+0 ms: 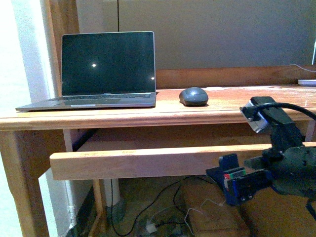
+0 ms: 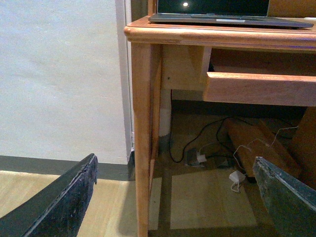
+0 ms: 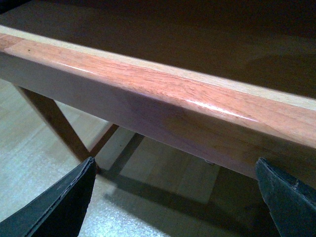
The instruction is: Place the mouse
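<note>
Matte grey mouse [image 1: 193,96] sits on the bench [image 1: 148,114] just right of the laptop [image 1: 101,74], looking light, rigid and slippery, best pinched across its sides; both hands gape empty

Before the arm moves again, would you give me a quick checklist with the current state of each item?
1. Mouse resting on the desk, right of the laptop: ok.
2. Mouse clear of the laptop, a gap between them: ok.
3. Right gripper open and empty, low by the pull-out shelf: ok.
4. Left gripper open and empty, low beside the desk leg: ok.
5. Mouse is at its intended final spot: cannot tell.
</note>
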